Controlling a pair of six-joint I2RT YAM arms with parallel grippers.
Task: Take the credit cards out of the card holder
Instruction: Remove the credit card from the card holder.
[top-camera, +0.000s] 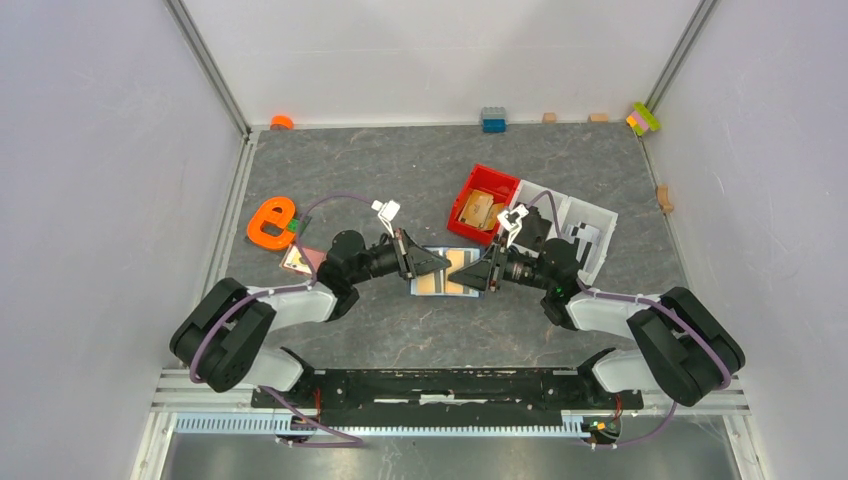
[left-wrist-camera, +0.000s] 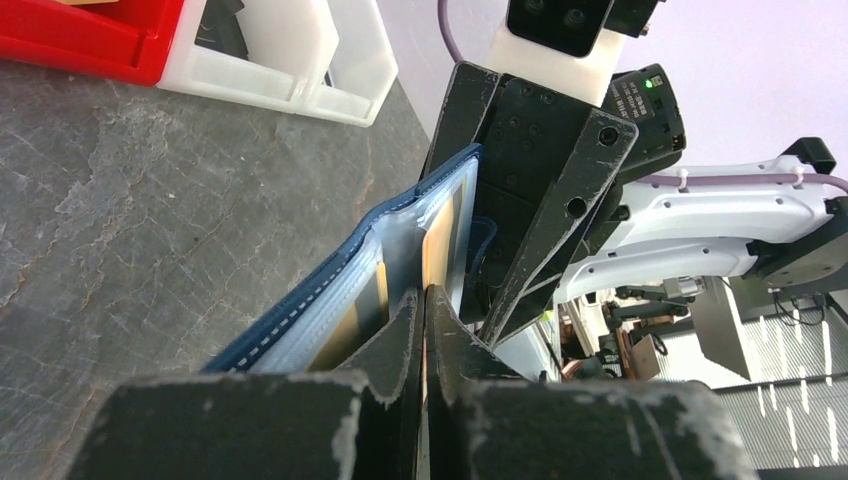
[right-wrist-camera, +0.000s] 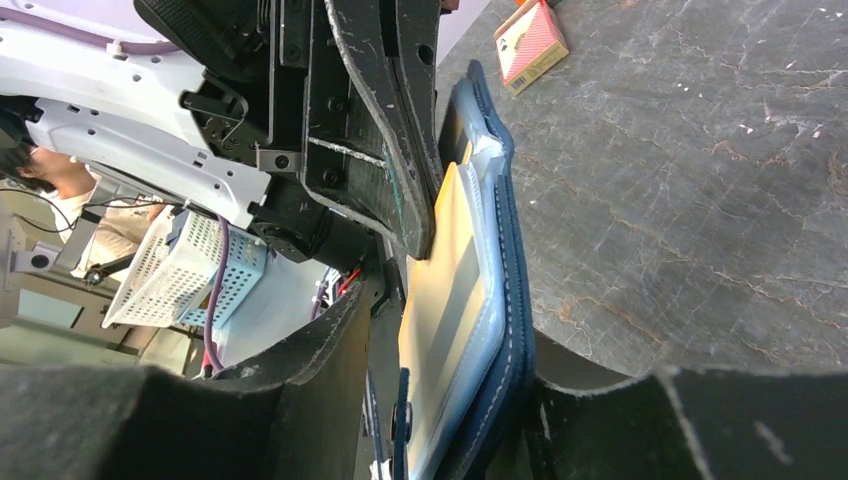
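Top external: both tools (top-camera: 441, 262) (top-camera: 468, 272) tip-to-tip.

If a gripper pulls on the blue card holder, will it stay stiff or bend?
The card holder probably bends: it is a folding wallet with stitched edges, held by the left gripper. Its clear pockets look soft and bulged, so they may flex. The tan cards inside likely add some stiffness.

Both arms (top-camera: 300, 300): white links, bulky black joints, lilac cables; scuffed black fingers (right-wrist-camera: 390, 120) with screws.
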